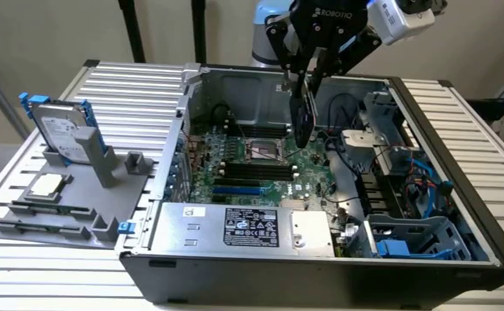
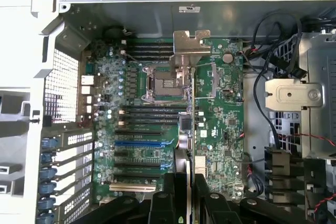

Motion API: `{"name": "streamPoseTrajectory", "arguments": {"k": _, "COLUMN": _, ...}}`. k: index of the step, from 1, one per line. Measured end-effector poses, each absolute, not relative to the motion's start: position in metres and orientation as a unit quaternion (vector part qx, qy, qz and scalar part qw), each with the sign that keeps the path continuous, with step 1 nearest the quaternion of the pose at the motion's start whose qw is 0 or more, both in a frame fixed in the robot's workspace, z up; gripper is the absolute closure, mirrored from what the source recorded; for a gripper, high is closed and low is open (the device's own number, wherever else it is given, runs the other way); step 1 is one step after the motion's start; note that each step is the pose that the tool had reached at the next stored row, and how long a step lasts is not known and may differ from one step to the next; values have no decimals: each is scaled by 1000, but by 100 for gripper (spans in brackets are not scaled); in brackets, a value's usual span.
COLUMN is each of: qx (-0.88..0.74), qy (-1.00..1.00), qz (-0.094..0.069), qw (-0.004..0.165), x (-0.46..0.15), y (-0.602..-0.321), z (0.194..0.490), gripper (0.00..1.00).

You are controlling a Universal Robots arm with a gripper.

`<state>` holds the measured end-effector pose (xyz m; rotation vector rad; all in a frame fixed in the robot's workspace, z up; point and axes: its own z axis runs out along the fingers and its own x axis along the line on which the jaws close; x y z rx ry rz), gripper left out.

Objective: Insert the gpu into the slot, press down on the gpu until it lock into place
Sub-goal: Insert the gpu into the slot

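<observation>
A slatted metal bench (image 1: pixel 459 116) carries an open black case (image 1: pixel 321 285), lying on its side with its inside facing up. The green motherboard (image 1: pixel 261 168) (image 2: pixel 220 129) covers the floor of the case. At the near edge in the exterior view sits a silver labelled power supply (image 1: pixel 243 227), and cables and drive cages fill the case toward the exterior view's right. On the bench at the exterior view's left lies a grey tray (image 1: pixel 70 201) with a hard drive (image 1: pixel 62 129) standing on edge in it.

The end effector (image 1: pixel 308 68) (image 2: pixel 185 182) hangs above the middle of the case, its black fingers (image 1: pixel 288 48) closed in on the top of the gpu (image 1: pixel 302 120) (image 2: pixel 184 145) and gripping it. The gpu hangs upright on its edge, a narrow dark strip in the exterior view, with its lower end above the board near the socket (image 1: pixel 265 149) (image 2: pixel 163 82). It looks clear of the board. From the wrist it shows edge-on as a thin line across the board, ending in its silver bracket (image 2: pixel 185 43) near the case wall.

The slot (image 1: pixel 237 192) (image 2: pixel 139 143), bright blue, lies bare on the board between the black memory slots (image 1: pixel 252 172) (image 2: pixel 149 115) and the power supply. The gpu is not seated in it; in the exterior view the slot sits nearer the camera than the hanging gpu and toward that view's left.
</observation>
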<state>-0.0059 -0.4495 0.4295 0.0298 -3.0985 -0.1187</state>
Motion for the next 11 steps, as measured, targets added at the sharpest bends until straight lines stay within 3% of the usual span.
{"name": "streamPoseTrajectory", "arguments": {"k": 11, "qx": 107, "qy": -993, "qz": -37, "qw": 24, "x": -6, "y": -450, "z": 429, "gripper": 74}}
